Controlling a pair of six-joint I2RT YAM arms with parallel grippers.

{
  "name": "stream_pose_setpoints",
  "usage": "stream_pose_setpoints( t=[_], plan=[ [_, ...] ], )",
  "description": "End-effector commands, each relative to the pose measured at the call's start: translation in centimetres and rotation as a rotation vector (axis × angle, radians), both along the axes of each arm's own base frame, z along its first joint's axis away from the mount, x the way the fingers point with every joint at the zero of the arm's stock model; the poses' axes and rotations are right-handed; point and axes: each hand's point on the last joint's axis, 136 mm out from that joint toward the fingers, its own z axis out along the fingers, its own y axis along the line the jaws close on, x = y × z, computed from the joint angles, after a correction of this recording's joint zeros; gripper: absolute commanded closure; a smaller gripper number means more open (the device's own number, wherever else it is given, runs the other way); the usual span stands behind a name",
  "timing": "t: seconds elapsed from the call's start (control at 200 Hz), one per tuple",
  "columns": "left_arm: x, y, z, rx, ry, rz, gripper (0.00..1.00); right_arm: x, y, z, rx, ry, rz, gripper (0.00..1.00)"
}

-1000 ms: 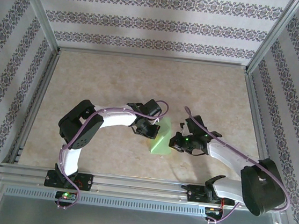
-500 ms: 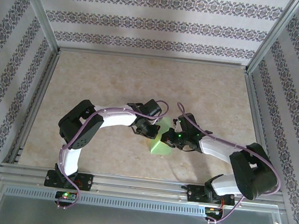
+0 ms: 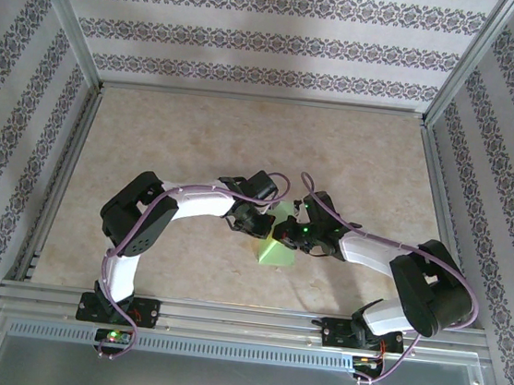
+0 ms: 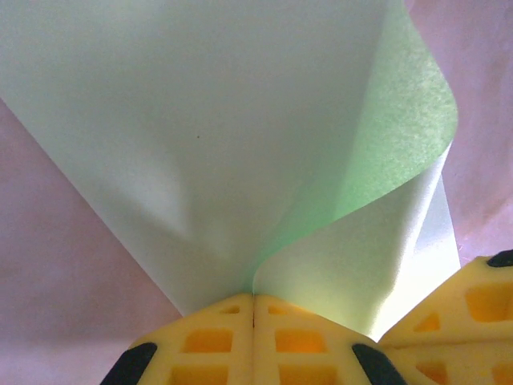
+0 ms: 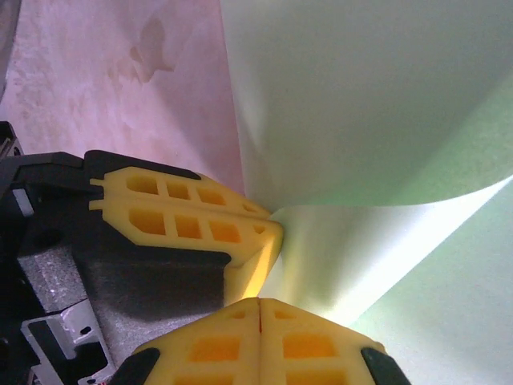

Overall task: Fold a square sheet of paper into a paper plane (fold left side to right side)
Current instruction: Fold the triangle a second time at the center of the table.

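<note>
Top external: right end effector has neared left end effector, both pinching the paper.

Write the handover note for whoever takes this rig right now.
Left pincer: shut on an edge of the light green square sheet of paper.
Right pincer: shut on the same sheet, close beside the left one.
Sheet: mid-table, bent into a soft curl between the pincers over the beige table.
Done: sheet gripped and curved over; no sharp crease visible.
To do: lay the sides together, press the crease, then likely all further plane folds.
</note>
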Motion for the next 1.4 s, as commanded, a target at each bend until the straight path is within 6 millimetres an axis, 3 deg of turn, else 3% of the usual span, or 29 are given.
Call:
stream_pose_setpoints(
  t=[0.0,0.889,1.064,1.209,1.394],
  plan=[
    [-0.5,1.4,-1.5,0.062,0.039,0.001,1.0,0.6,0.8,0.9,0.018,-0.028,0.01,1.0],
    [-0.5,1.5,-1.4,0.066,0.038,0.003,1.0,-1.8,-2.1,-4.1,-0.161,0.071,0.017,1.0],
    [-0.3,1.5,-1.3,0.067,0.03,0.011,0.95,-2.2,-2.6,-4.8,-0.182,0.09,0.015,1.0],
    [0.4,1.3,0.0,0.053,-0.003,0.024,0.88,-2.5,-2.9,-5.3,-0.194,0.106,0.011,1.0],
    [1.6,2.0,3.2,0.045,-0.082,0.059,0.78,-2.7,-3.1,-5.4,-0.197,0.106,0.008,1.0]
  ],
)
